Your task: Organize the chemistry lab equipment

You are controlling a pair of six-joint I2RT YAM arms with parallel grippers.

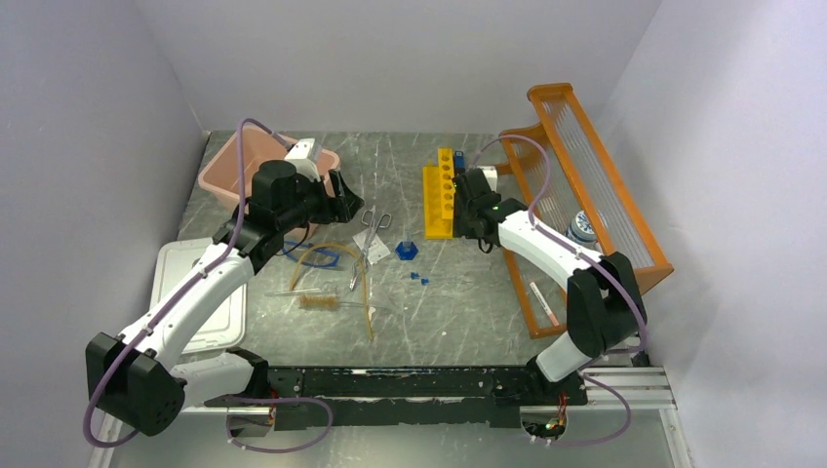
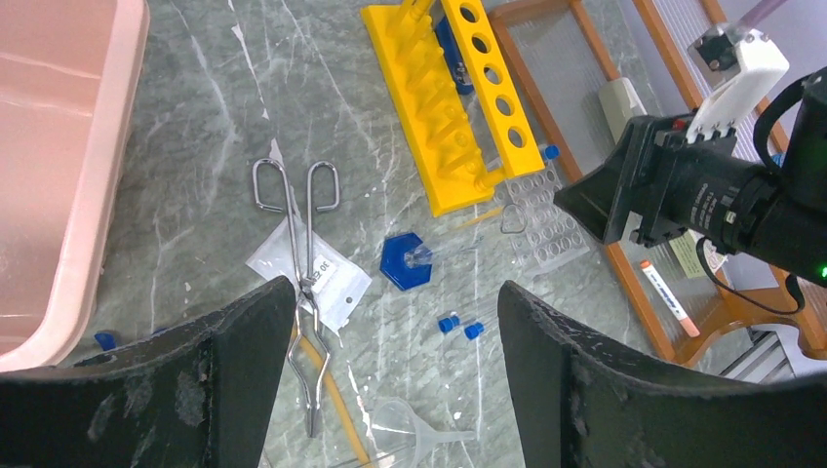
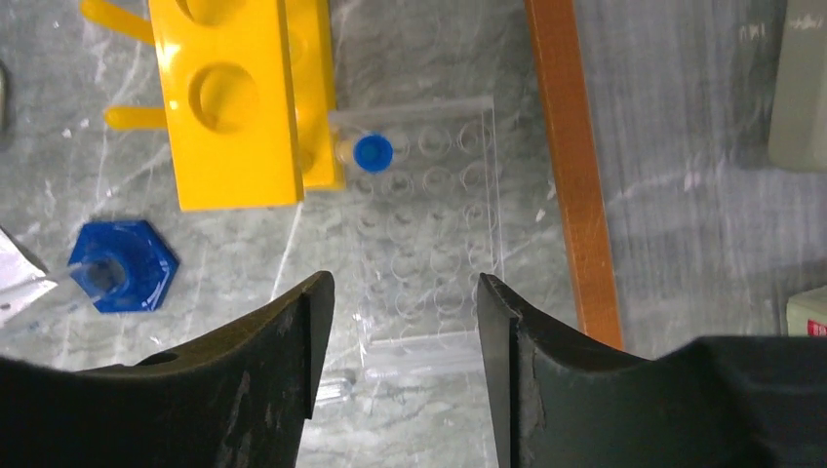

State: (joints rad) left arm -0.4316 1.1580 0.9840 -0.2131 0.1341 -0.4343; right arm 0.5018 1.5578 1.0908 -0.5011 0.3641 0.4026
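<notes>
The left gripper (image 2: 395, 292) hangs released over the metal scissors (image 2: 303, 268), which lie on the white packet (image 2: 339, 285). The right gripper (image 3: 400, 288), also released, is above a clear well plate (image 3: 429, 244) beside the yellow rack (image 3: 244, 166).

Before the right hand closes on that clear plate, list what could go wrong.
1. The clear well plate lies flat on the table under the open right hand; the grip may slip.
2. A blue-capped tube stands in the plate's corner hole beside the yellow rack; lifting the plate could tip it out.
3. The orange rack's rail runs close alongside, so the hand might catch it.
</notes>
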